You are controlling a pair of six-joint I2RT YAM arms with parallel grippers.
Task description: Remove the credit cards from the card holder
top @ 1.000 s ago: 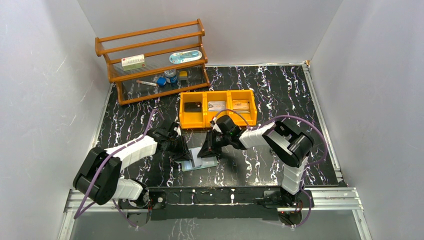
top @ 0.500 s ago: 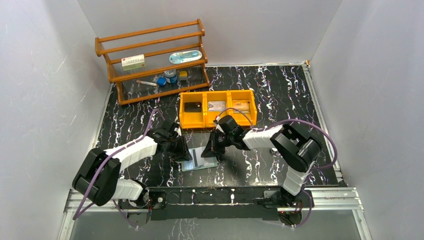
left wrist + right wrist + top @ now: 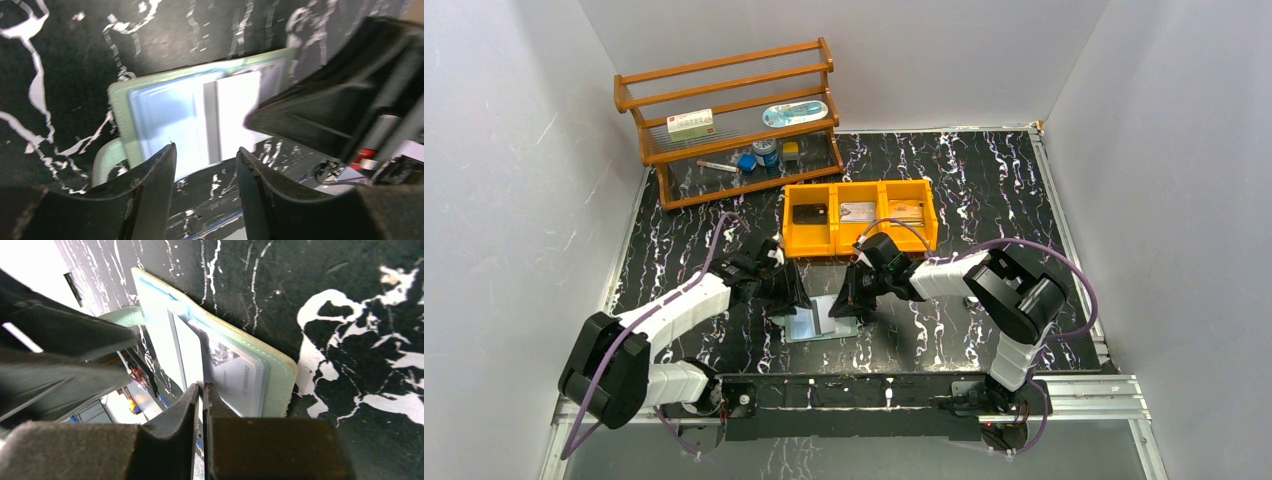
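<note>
The pale teal card holder [image 3: 820,322] lies flat on the black marbled table between my two grippers. In the right wrist view the card holder [image 3: 278,377] shows a grey credit card [image 3: 235,375] in its clear pocket. My right gripper [image 3: 202,386] is shut on the edge of a white leaf that stands up from the holder's middle. My left gripper [image 3: 206,148] stands open just over the holder's [image 3: 165,107] near-left edge, with nothing between its fingers. From above, the left gripper [image 3: 792,298] and the right gripper [image 3: 850,302] face each other across the holder.
Behind the holder stands an orange three-compartment bin [image 3: 836,249] with a black item [image 3: 809,213], a silvery card [image 3: 857,211] and a tan card [image 3: 905,212]. A wooden shelf [image 3: 724,130] with small items is at the back left. White walls close in both sides.
My left gripper has opened and drawn back a little from the holder. The right gripper closed down on the leaf's edge and has stayed at the holder's right side.
</note>
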